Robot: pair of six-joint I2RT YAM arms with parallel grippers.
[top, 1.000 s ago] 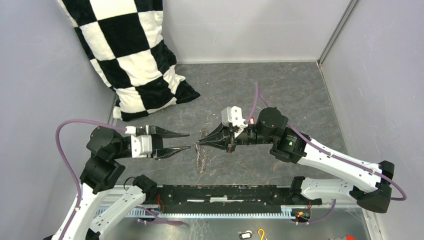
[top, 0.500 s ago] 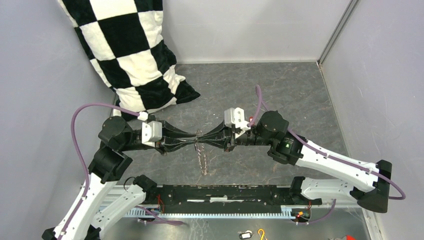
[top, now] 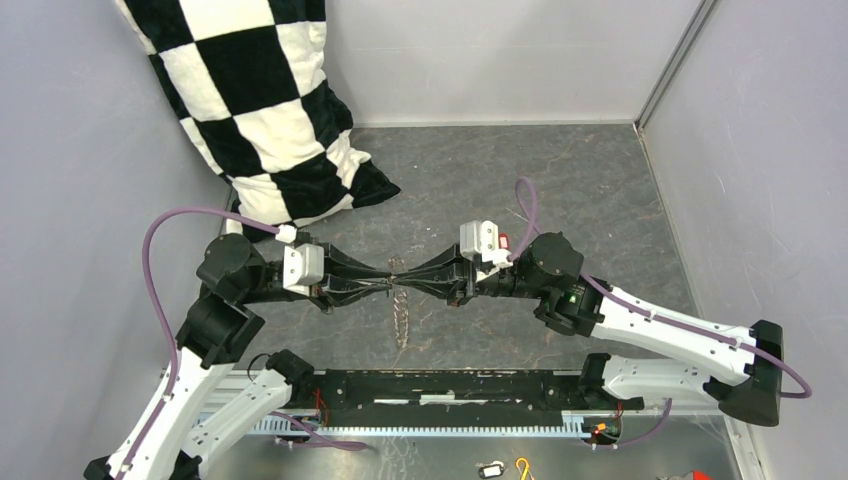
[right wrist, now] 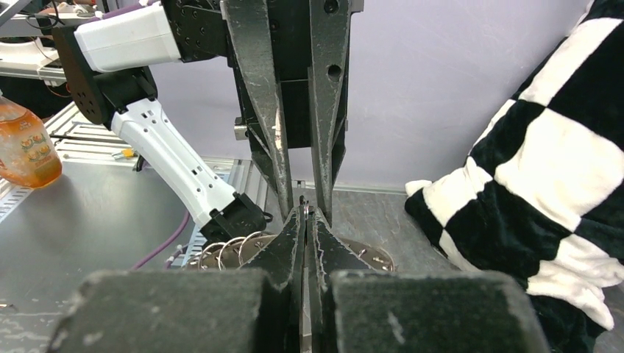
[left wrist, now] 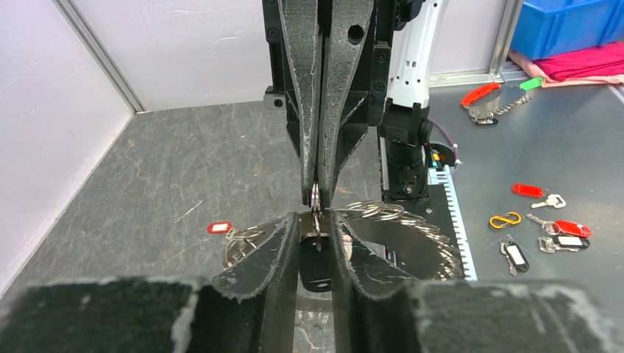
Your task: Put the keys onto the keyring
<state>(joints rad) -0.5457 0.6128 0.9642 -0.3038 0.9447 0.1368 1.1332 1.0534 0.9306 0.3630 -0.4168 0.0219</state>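
**Hands tip to tip over a hanging keyring**

Middle of the overhead frame: left hand (top: 389,278) stretched in from the left, right hand (top: 402,277) from the right, tips together above the grey surface (top: 560,180). Right hand pressed fully closed, pinching the keyring (top: 401,318) at its top, with the hoop hanging edge-on just below the tips, toward the bottom of the frame. Left hand narrow, fingers a slim gap apart on either side of the pinched bit of ring and the right fingertips; gripping or merely flanking, cannot tell. In the left wrist view, red-headed key (left wrist: 218,228) at lower left, right at the hoop's left edge — threaded or not, cannot tell. Yellow hook (left wrist: 505,219) at far right of that view, well apart. Checkered pillow (top: 260,110) at upper left of the overhead frame.
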